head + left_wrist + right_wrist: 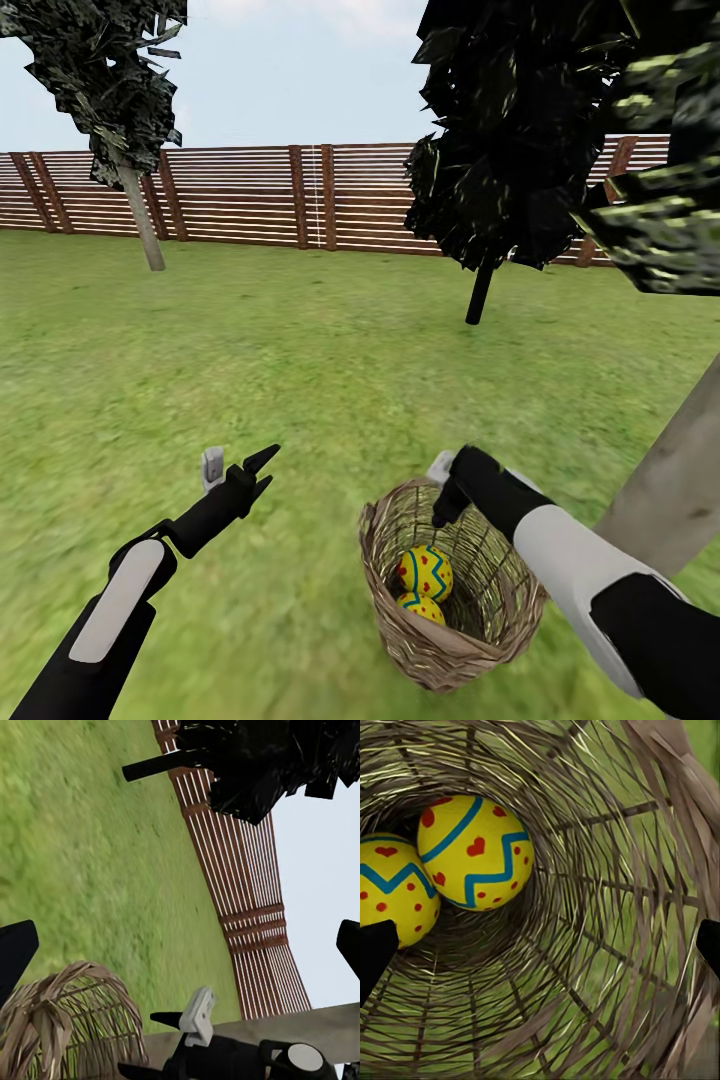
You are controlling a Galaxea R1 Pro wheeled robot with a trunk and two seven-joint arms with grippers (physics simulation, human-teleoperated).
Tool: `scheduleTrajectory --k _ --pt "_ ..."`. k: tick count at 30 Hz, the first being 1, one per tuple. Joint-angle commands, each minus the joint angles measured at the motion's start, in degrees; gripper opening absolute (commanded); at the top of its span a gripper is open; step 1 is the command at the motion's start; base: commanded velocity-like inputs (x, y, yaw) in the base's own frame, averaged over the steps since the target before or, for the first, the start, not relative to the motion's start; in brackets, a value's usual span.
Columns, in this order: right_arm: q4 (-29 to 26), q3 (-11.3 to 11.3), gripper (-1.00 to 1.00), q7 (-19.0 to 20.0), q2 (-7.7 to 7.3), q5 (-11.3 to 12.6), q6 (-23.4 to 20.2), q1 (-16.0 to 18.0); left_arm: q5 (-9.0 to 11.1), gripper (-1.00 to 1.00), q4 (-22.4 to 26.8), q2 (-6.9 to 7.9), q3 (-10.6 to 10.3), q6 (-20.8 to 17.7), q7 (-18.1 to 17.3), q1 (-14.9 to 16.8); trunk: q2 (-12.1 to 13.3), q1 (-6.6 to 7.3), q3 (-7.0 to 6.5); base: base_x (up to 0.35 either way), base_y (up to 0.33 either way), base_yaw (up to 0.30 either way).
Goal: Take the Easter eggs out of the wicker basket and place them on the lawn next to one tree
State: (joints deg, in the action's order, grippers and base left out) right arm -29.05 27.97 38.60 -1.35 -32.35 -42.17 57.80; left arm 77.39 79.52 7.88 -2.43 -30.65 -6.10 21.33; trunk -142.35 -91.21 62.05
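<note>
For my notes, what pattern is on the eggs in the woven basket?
Bright yellow Easter eggs with blue zigzag bands and red heart spots, clearest in the right wrist view.

The lower of the two Easter eggs (421,607) sits half hidden behind its neighbour, and a third cannot be made out. The right gripper (447,492) dips past the wicker basket (400,620) rim, fingertips in view. The nearest tree (668,490) runs off the frame's edge.

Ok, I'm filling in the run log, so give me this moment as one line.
right gripper: open, above wicker basket | Easter eggs visible inside: two | left gripper: open, empty, over lawn
</note>
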Motion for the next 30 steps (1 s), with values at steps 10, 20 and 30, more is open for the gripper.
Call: scheduleTrajectory --k 10,20,30 --pt "0.04 1.44 1.00 0.99 0.03 -0.28 4.76 -0.02 0.13 1.00 -0.06 0.03 -0.03 -0.03 0.12 0.03 -0.02 0.01 0.05 0.000 0.000 0.033" --pt "0.14 1.49 1.00 1.10 -0.08 -0.54 4.82 -1.16 0.13 1.00 -0.06 0.03 -0.03 -0.02 0.12 0.03 -0.02 0.01 0.05 0.000 0.000 0.082" --pt "2.00 1.79 1.00 0.74 -0.63 -1.16 6.93 -1.29 0.13 1.00 -0.07 0.03 -0.04 -0.02 0.12 0.03 -0.02 0.01 0.05 0.000 0.000 0.002"
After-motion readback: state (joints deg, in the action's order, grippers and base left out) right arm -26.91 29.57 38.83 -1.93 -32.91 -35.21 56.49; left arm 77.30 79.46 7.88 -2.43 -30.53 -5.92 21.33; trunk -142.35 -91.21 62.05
